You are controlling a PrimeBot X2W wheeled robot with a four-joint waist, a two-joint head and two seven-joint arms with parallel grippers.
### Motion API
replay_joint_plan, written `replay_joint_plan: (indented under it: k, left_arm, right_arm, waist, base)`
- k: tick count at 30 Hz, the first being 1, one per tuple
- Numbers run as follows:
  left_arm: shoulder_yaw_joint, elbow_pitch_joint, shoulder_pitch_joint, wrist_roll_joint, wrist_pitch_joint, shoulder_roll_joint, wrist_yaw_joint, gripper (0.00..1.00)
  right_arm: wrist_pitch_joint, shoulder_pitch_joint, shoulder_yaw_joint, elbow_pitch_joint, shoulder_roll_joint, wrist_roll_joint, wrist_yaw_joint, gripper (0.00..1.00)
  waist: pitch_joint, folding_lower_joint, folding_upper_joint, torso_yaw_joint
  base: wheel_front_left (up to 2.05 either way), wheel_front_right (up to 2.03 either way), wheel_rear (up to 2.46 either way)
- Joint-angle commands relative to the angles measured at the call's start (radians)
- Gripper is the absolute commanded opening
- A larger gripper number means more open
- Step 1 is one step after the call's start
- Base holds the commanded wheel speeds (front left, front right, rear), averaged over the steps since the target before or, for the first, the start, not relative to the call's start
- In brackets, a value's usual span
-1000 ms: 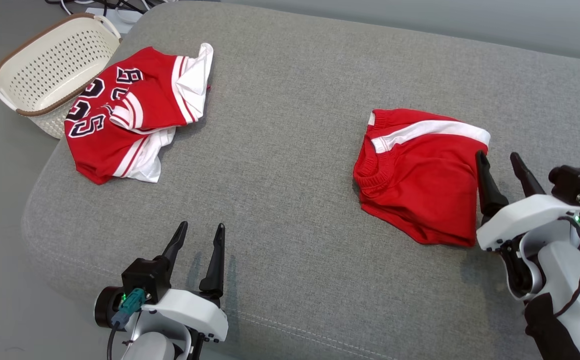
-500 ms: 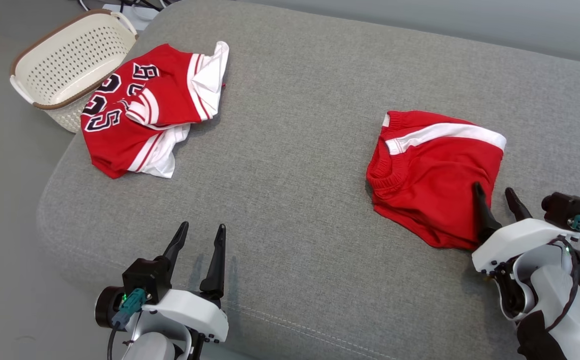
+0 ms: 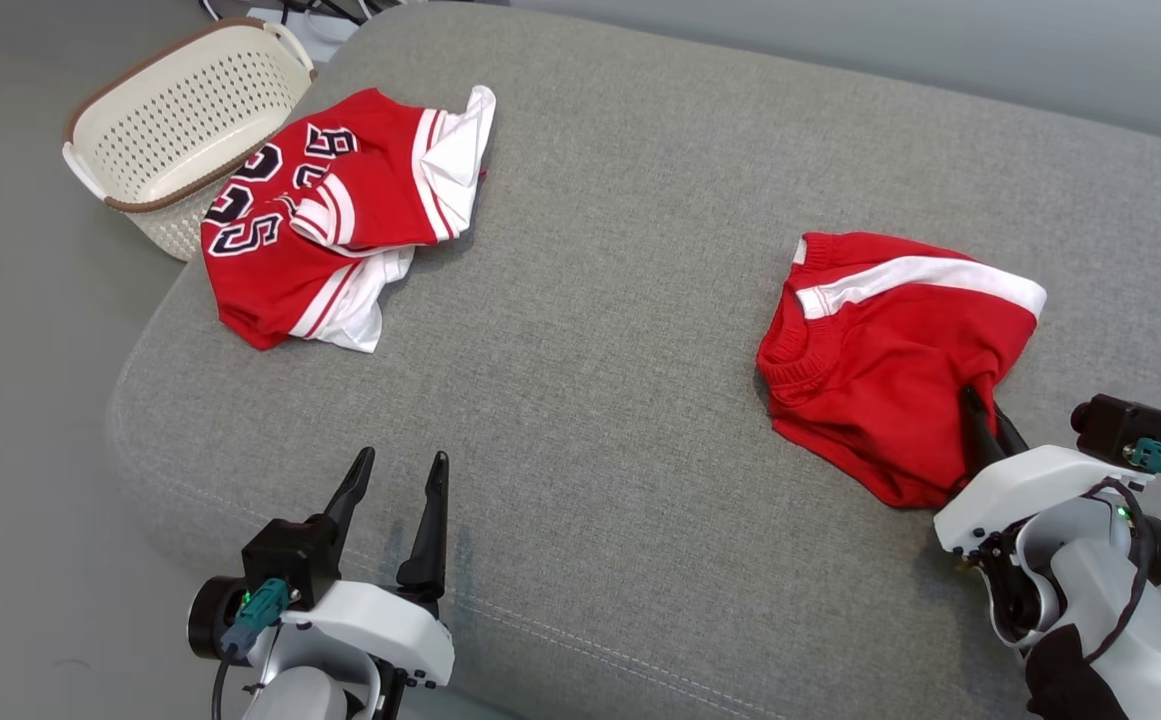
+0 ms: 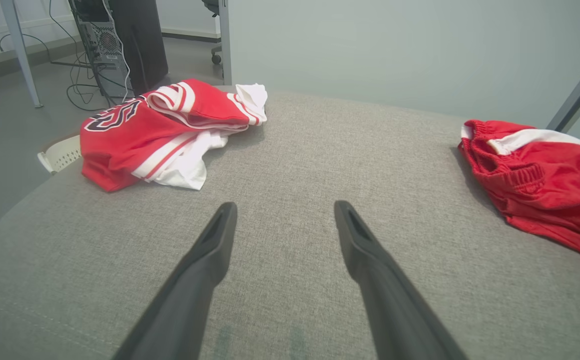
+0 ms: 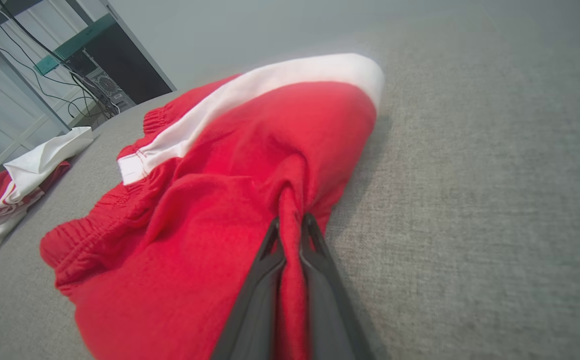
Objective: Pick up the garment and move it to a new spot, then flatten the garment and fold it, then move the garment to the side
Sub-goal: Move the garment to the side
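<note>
- The red shorts (image 3: 890,340) lie bunched on the right side of the grey couch (image 3: 620,250), waistband towards the middle and white stripe along the far edge.
- The right fingers (image 3: 978,435) are clamped on a pinch of the shorts' near right edge. In the right wrist view the right fingers (image 5: 265,285) stand almost together with a ridge of red cloth squeezed between them, and folds radiate from that spot.
- Gripping at an edge rather than in the middle probably lets the cloth hang from one point when raised, which makes carrying it to a new spot easier.
- The shorts' bulk rests on the couch, so the lift does not look begun.
- The left fingers (image 3: 430,530) are spread wide and hold nothing, low over bare couch near the front edge. In the left wrist view the left fingers (image 4: 205,260) point across the couch, well apart from both garments, likely held ready for flattening.
- A red and white jersey (image 3: 310,230) lies crumpled at the far left corner, beside a pale basket (image 3: 190,120) on the floor. The bare stretch between the garments looks the likeliest place to spread the shorts.
</note>
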Motion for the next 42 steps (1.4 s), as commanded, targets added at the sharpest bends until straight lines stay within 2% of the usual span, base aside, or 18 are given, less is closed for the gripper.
replay_joint_plan:
  k: [1,9,14,31,42]
  left_arm:
    - [0.04,-0.016,-0.005,0.005,-0.006,0.015,-0.003,1.0]
    - [0.051,-0.017,0.004,0.011,-0.006,0.015,-0.009,1.0]
    - [0.05,-0.017,0.008,0.01,-0.006,0.015,-0.016,1.0]
    - [0.031,-0.04,-0.006,0.007,-0.006,0.015,-0.013,1.0]
    - [0.033,-0.048,-0.025,0.017,-0.006,0.015,-0.019,1.0]
  right_arm:
    - [-0.006,0.015,0.02,-0.039,0.001,0.009,0.004,0.0]
    - [-0.006,0.064,0.003,-0.096,-0.014,0.011,0.004,0.0]
    - [-0.006,0.091,-0.022,-0.114,-0.026,0.005,0.004,0.0]
    - [-0.006,0.112,-0.045,-0.117,-0.019,-0.018,0.004,0.0]
    - [-0.006,0.106,-0.039,-0.12,0.003,-0.004,0.004,0.0]
  waist:
    - [-0.016,0.0,0.0,-0.006]
    - [-0.064,0.0,0.0,-0.051]
    - [-0.089,0.0,0.0,-0.113]
    - [-0.095,0.0,0.0,-0.452]
    - [-0.057,0.0,0.0,-0.592]
  base:
    - [0.0,0.0,0.0]
    - [0.0,0.0,0.0]
    - [0.0,0.0,0.0]
    - [0.0,0.0,0.0]
    - [0.0,0.0,0.0]
